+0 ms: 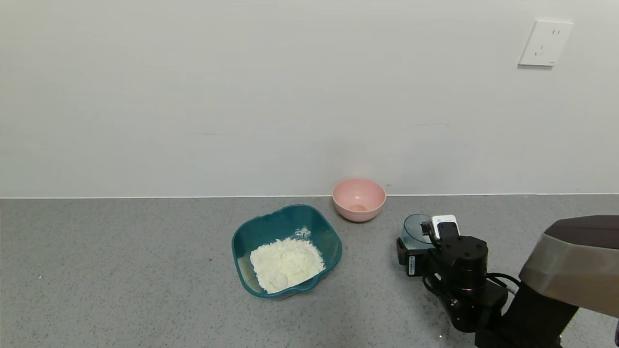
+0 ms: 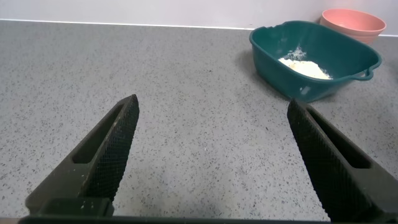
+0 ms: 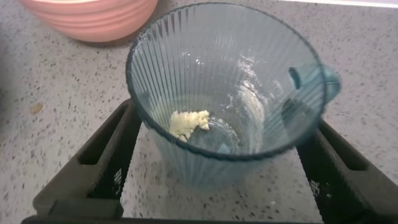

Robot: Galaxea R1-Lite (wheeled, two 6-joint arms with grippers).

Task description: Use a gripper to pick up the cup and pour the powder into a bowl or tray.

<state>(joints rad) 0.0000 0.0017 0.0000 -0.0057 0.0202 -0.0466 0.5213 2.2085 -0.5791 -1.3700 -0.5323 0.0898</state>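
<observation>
The pale blue-green ribbed cup (image 1: pixel 414 230) stands upright on the grey counter, right of the teal basin (image 1: pixel 331 241). My right gripper (image 1: pixel 420 244) is open, with a finger on each side of the cup and a gap to its lower wall. In the right wrist view the cup (image 3: pixel 186 62) sits between the fingers (image 3: pixel 109 155) and holds only a small clump of powder (image 3: pixel 189 123). A heap of white powder (image 1: pixel 286 263) lies in the basin. My left gripper (image 2: pixel 212 99) is open and empty over bare counter, with the basin (image 2: pixel 311 84) ahead of it.
A small pink bowl (image 1: pixel 359 198) stands by the wall behind the basin and the cup; it also shows in the right wrist view (image 3: pixel 93 18). The white wall closes the counter's far edge.
</observation>
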